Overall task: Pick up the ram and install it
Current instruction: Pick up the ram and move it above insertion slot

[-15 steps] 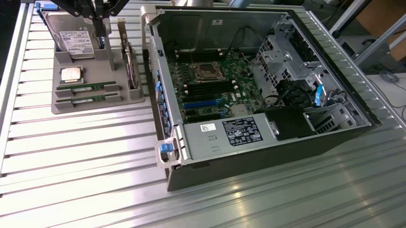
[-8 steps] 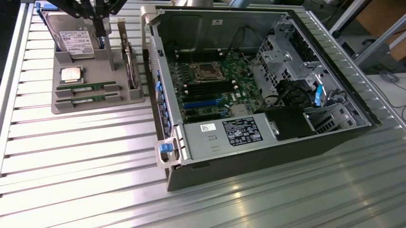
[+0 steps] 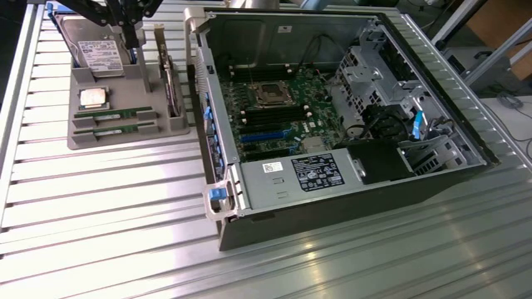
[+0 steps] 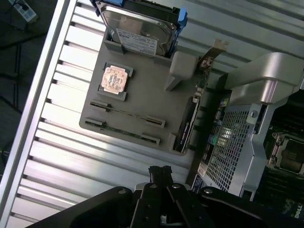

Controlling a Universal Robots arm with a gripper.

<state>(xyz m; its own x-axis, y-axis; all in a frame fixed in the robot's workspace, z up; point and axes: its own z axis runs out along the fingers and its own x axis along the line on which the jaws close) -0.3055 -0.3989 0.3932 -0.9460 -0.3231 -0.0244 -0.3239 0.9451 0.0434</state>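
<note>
the gripper (image 4: 160,172) is closed, its two black fingertips pressed together with nothing between them; in the exterior view it (image 3: 132,51) hangs at about 11 o'clock, over the back of a grey parts holder (image 3: 124,141) and in front of the hard drive (image 3: 98,53) that stands upright there

the holder rests on the ribbed aluminium counter (image 3: 99,218), at 9 o'clock from the open computer case (image 3: 332,219) and just beside it

two green sticks lie on edge in parallel slots along the holder's 6 o'clock side: the first ram stick (image 3: 114,113) and, at 6 o'clock from it, the second ram stick (image 3: 116,129); both are seated in the holder and well apart from the gripper

a square silver processor (image 3: 92,98) lies flat between the hard drive and the first ram stick, and an expansion card (image 3: 169,81) stands on edge along the holder's 3 o'clock side

inside the case the motherboard (image 3: 266,118) is exposed, with the processor socket (image 3: 270,93) near its 12 o'clock end, dark memory slots just at 6 o'clock from the socket, and a labelled power supply (image 3: 291,177) at the case's 6 o'clock end

in the wrist view the same sticks (image 4: 128,114) (image 4: 122,130) lie in their slots, apart from the closed fingertips
</note>
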